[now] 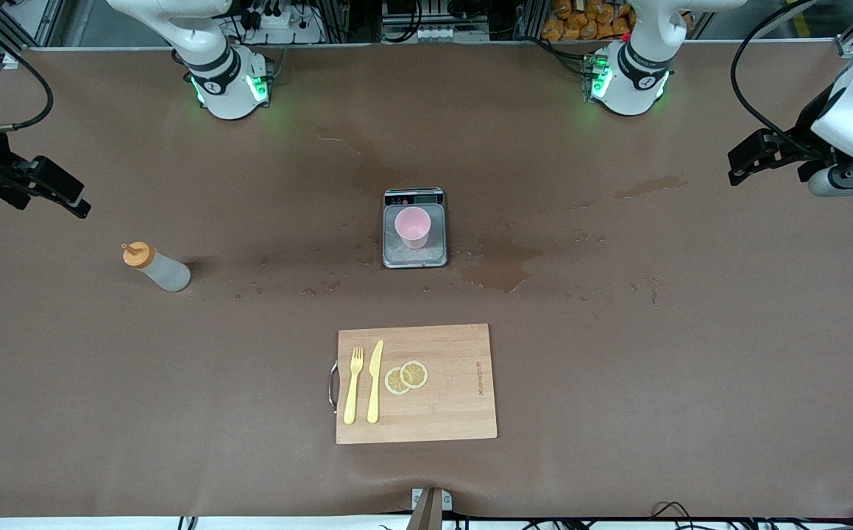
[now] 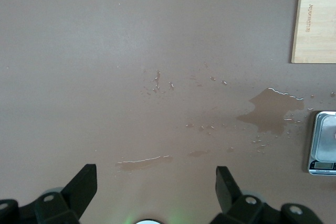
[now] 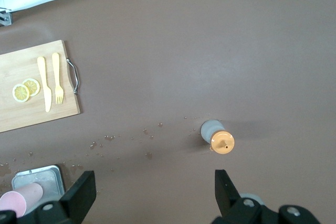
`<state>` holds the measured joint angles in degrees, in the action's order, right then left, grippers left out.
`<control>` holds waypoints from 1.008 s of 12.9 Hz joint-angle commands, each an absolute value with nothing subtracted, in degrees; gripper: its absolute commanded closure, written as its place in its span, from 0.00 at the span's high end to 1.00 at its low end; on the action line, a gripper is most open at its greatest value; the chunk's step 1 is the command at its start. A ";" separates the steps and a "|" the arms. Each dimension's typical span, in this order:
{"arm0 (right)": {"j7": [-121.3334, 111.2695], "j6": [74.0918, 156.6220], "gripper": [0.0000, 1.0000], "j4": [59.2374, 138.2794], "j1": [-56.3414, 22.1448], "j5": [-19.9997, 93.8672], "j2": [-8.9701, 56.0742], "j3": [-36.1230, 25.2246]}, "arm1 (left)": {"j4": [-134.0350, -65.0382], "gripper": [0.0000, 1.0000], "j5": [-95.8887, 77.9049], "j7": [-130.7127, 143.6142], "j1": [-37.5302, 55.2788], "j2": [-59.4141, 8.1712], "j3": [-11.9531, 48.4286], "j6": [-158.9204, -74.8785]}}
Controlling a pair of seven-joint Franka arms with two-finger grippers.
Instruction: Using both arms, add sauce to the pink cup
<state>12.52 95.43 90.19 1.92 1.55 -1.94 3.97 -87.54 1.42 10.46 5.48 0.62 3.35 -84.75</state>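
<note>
Right now my left tool hangs with its black fingers spread wide apart, holding nothing, over the bare brown tabletop at the left arm's end, above scattered droplets and a shallow puddle of spilled liquid. My right tool is spread just as wide and empty, up over the right arm's end of the tabletop.

Under that right tool's view stands the small translucent whitish squeeze bottle with an orange nozzle cap, upright and alone on the tabletop, well apart from everything else.

Out toward the middle, the small pale-pink round-rimmed cup sits upright on the plate of a grey digital kitchen scale, wet patches around it.

Nearer the front camera than the scale lies a rectangular pale wooden cutting board with a metal handle. On it rest a yellow plastic fork and a yellow plastic knife side by side, with two overlapping thin lemon slices just beside the knife.
</note>
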 commanded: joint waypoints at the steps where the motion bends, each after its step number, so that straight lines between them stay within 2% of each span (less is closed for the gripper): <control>1: 11.87 95.10 1.00 87.46 1.49 -1.40 -1.06 3.69 | -87.63 1.00 0.44 9.67 5.27 1.05 3.34 -82.19; 4: 10.11 95.01 1.00 84.82 1.32 -1.85 0.96 3.69 | -87.71 1.00 0.35 9.67 4.75 1.23 3.16 -81.83; 13: 9.32 95.10 1.00 84.64 0.53 -4.65 1.41 3.69 | -87.36 1.00 0.35 9.67 4.13 2.02 2.81 -82.00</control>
